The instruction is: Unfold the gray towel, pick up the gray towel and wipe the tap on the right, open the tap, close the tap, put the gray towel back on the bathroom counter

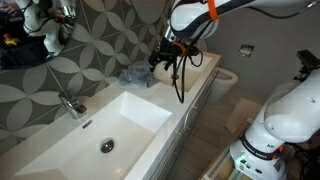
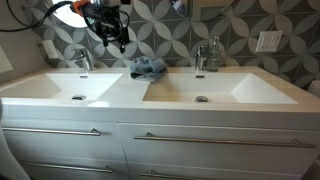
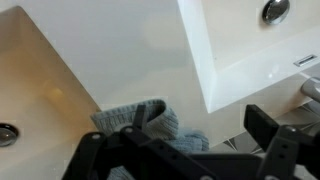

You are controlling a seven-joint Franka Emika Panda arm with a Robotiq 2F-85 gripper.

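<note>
Nothing legible to call out here. No readable lettering, brand, number or sign on any surface, in both exterior views or in the wrist view.

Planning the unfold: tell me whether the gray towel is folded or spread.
Bunched, not spread: the gray towel lies in a crumpled heap on the counter.
</note>
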